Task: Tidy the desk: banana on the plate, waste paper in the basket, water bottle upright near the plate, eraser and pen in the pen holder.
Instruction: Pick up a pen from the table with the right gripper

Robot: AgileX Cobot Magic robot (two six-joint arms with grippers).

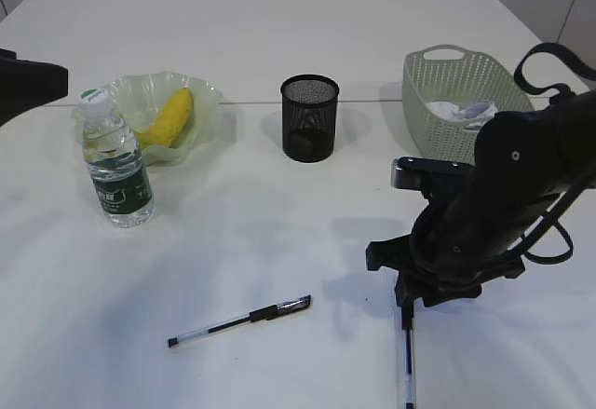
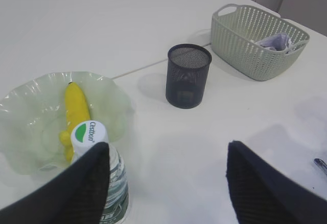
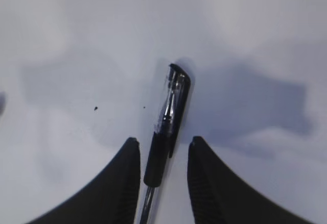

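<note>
2 pens show in the exterior view: one pen (image 1: 240, 320) lies loose on the desk (image 1: 279, 241) at about 6 o'clock from the pen holder (image 1: 309, 117), and a second pen (image 1: 407, 367) hangs or lies below the right gripper (image 1: 407, 311) at the frame's 5 o'clock. The banana (image 1: 169, 118) already rests in the plate (image 1: 200, 120), the water bottle (image 1: 114, 159) stands upright just beside the plate at its 7 o'clock, and the waste paper (image 1: 463, 111) sits in the basket (image 1: 456, 97). I see no eraser on the desk; whether it is in the holder I cannot tell.

In the left wrist view, the left gripper (image 2: 168, 183) has its fingers (image 2: 265, 188) spread wide with nothing between them, hovering by the bottle cap. The holder stands at 12 o'clock from it, the basket at 1 o'clock.

In the right wrist view, the fingers (image 3: 209, 183) stand close on either side of the second pen's dark grip section, its capped end pointing to 12 o'clock. A thin gap shows on each side, so I cannot tell whether they pinch it yet or merely bracket it.

The step in hand looks like picking up this pen. Next, I judge, it calls for a firm pinch, a lift clear of the desk, a carry toward the holder at 11 o'clock, and tilting the pen upright over the mouth.
</note>
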